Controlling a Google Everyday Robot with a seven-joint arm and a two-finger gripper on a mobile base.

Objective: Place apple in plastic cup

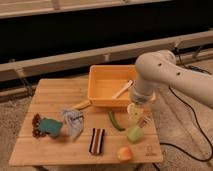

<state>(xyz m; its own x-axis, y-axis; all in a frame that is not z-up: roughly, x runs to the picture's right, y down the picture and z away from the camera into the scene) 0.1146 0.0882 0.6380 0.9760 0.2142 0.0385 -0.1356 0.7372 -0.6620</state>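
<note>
The apple (pixel 125 153), small, round and orange-yellow with a reddish blush, lies on the wooden table (pixel 50 92) near its front edge, right of centre. A pale green plastic cup (pixel 134 133) stands just behind and to the right of it. My gripper (pixel 136 114) hangs from the white arm (pixel 157 72), which reaches in from the right. The gripper is well above and behind the cup, in front of the yellow bin. It is apart from the apple. A long green pepper (pixel 116 121) lies to the left of the gripper.
A yellow bin (pixel 100 92) with a white utensil (pixel 122 90) in it stands at the back. A yellow piece (pixel 82 104), a crumpled bag (pixel 73 121), a teal object (pixel 50 126) and a dark striped packet (pixel 97 140) lie to the left. A black cable (pixel 187 107) runs at the right.
</note>
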